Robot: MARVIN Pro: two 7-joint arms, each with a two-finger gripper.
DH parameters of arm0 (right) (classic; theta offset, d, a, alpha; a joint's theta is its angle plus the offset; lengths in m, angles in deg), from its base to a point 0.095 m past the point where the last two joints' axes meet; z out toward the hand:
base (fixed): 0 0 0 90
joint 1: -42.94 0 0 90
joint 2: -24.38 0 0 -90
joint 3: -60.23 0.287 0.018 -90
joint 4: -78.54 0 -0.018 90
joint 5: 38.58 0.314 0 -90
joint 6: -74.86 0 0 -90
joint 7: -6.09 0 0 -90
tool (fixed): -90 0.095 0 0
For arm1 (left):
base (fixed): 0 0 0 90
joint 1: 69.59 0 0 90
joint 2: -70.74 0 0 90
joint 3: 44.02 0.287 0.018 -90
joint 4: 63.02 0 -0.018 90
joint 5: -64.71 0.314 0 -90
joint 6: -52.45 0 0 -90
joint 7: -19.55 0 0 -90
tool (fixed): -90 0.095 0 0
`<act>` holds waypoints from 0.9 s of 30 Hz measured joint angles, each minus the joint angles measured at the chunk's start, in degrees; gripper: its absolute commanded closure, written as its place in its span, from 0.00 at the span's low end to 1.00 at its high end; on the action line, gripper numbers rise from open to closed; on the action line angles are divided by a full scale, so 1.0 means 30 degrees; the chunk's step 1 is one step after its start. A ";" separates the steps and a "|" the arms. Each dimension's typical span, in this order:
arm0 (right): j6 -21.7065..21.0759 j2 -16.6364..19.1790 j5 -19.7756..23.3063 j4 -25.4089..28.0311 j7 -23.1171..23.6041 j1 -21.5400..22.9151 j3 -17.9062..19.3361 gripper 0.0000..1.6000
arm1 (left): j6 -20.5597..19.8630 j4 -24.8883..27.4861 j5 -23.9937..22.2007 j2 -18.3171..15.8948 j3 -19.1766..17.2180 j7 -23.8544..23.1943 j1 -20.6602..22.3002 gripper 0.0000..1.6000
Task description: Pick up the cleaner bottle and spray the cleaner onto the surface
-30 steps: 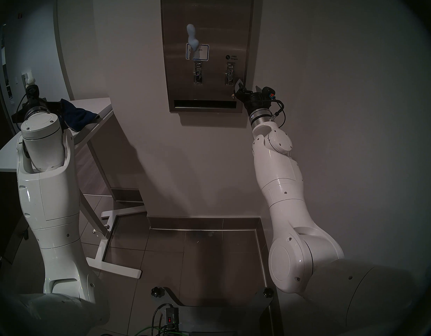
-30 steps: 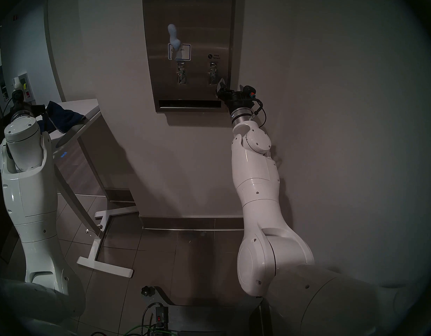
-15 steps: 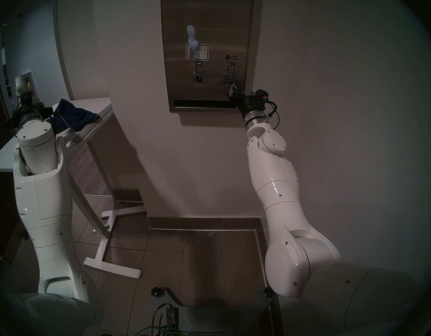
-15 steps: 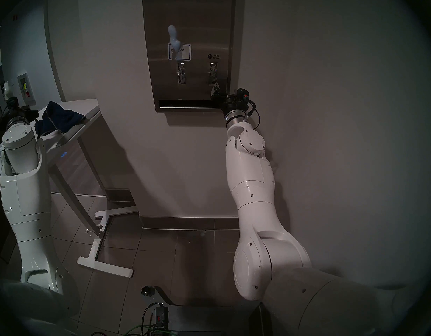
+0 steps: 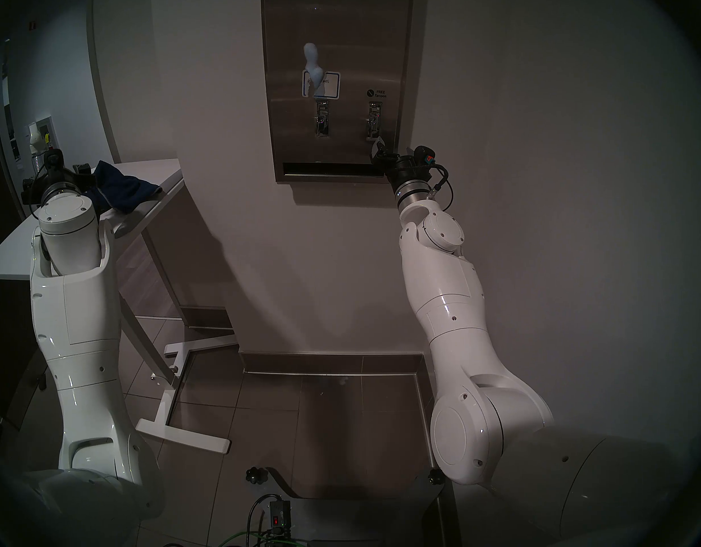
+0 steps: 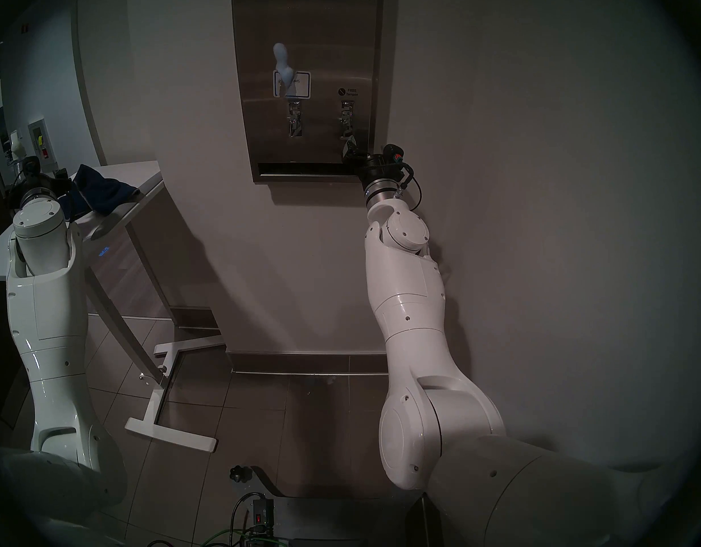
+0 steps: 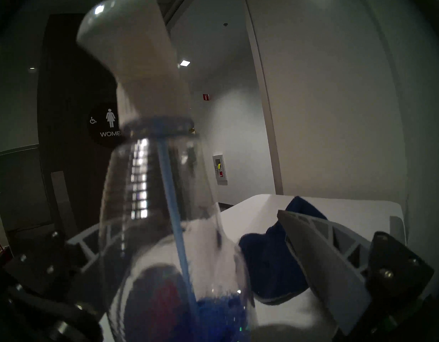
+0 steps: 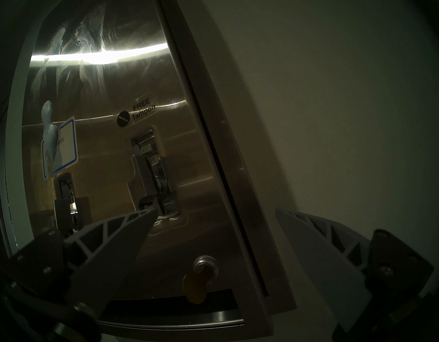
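Note:
The cleaner bottle (image 7: 149,186), clear with a white trigger head and blue liquid (image 7: 221,316) at its bottom, stands between the fingers of my left gripper (image 7: 217,210). The right finger (image 7: 319,247) is apart from it, so the jaws stand open. Its white head shows at far left in the head view (image 5: 35,133). The steel dispenser panel (image 5: 353,41) carries a white foamy blob (image 5: 312,60) running onto the blue-bordered sticker (image 5: 329,84). My right gripper (image 5: 380,149) is open and empty at the panel's lower right corner, by the key lock (image 8: 205,265).
A dark blue cloth (image 5: 120,191) lies on the white table (image 5: 159,171) beside my left gripper. Two chrome levers (image 5: 322,120) and a dark slot (image 5: 333,169) are on the panel. The table's legs (image 5: 183,439) stand on the tiled floor.
My right arm moved left to the panel's lower right corner, then stayed. My left arm swung left and back right. The bottle head now sits further left of the gripper.

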 measured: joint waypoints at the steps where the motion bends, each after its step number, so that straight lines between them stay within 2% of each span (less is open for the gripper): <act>1: 0.0001 0.0001 -0.0020 -0.0001 -0.0008 0.0000 0.0000 0.00 | 0.0103 -0.0058 -0.0001 -0.0106 0.0058 -0.0047 0.0214 0.00; 27: -0.0001 0.0305 -0.0135 -0.0277 0.0095 0.0022 0.0024 0.00 | 0.1820 -0.0368 0.0314 -0.2202 0.0823 -0.0030 0.3716 0.00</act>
